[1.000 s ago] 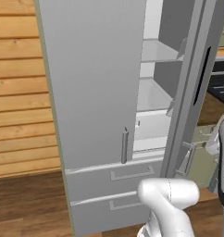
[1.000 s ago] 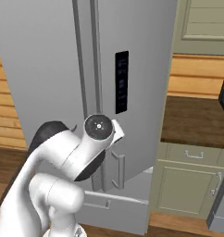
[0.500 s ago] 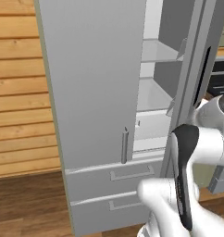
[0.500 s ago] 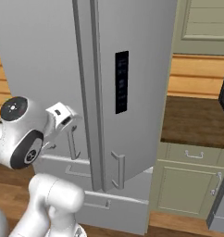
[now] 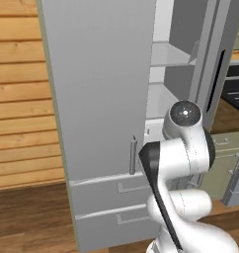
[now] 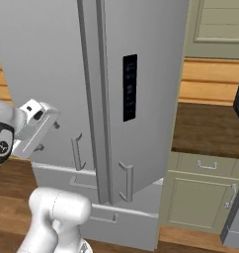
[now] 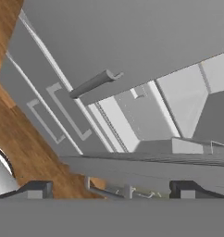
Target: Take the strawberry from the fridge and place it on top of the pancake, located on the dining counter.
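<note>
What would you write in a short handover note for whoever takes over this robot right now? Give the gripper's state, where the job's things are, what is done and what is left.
Gripper: open, holding nothing, aimed at the gap between the fridge doors.
Fridge: only its right door stands partly open; pale shelves show through the gap, two drawers below are shut.
Strawberry: not yet spotted on the shelf parts on view.
Done: fridge opened, arm raised in front of it.
Left: find and grasp the strawberry, drive to the dining counter, set it on the pancake.
</note>
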